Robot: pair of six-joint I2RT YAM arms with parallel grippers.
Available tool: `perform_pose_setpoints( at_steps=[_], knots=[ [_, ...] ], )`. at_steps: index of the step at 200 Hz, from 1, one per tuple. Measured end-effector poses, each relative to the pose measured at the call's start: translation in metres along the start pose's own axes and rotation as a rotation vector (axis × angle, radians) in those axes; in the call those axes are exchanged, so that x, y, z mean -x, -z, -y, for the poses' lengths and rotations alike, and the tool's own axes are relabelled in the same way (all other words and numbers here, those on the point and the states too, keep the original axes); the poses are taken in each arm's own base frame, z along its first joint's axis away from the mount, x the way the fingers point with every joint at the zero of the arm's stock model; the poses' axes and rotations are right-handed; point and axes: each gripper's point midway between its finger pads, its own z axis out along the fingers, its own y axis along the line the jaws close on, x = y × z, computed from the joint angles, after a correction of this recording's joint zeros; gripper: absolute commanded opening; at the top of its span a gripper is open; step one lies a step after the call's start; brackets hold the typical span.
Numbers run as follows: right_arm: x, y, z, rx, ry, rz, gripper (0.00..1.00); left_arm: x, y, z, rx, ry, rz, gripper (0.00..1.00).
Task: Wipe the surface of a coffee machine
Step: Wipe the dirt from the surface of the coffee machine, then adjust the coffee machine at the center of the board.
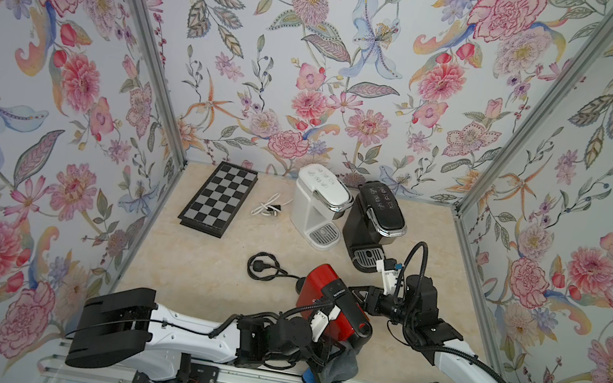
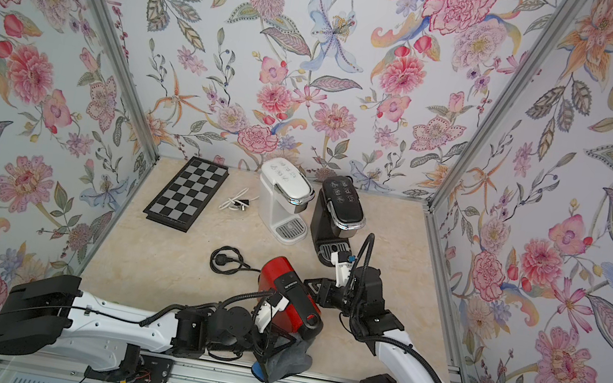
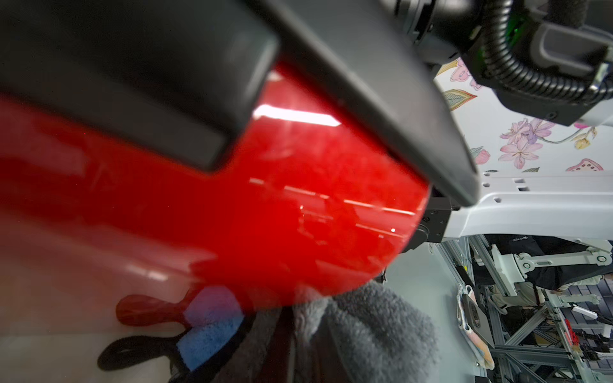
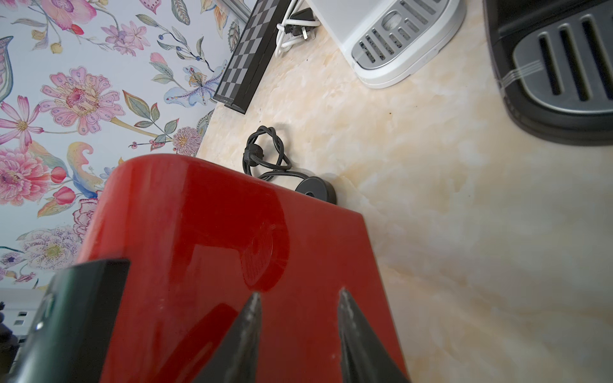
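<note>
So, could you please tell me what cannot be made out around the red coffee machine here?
- Grey cloth: partly hidden in both top views by the left gripper.
- Red coffee machine: near face blurred in the left wrist view, too close.
- Black machine: icons too small in a top view.

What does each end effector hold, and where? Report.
Left end effector: grey cloth, pinched at a bunched fold. Right end effector: nothing; open, tips at the red coffee machine.

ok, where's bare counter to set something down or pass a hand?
Biggest bare patch: front left, between chessboard, black cord and left wall. Narrower strip between black machine and right wall. Crowded: back row, and around red machine with cloth.
</note>
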Motion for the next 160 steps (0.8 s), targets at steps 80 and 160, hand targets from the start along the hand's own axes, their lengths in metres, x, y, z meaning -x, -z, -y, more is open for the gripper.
perform_pose_setpoints(
  at_steps=[80,160],
  knots=[
    [-0.001,-0.030,-0.011,-0.051,0.001,0.089,0.38,0.013,0.032,-0.105,0.283,0.094,0.101,0.00],
    [-0.011,-0.025,0.032,-0.134,-0.095,0.055,0.40,0.043,0.029,-0.142,0.363,0.136,0.145,0.00]
  ],
)
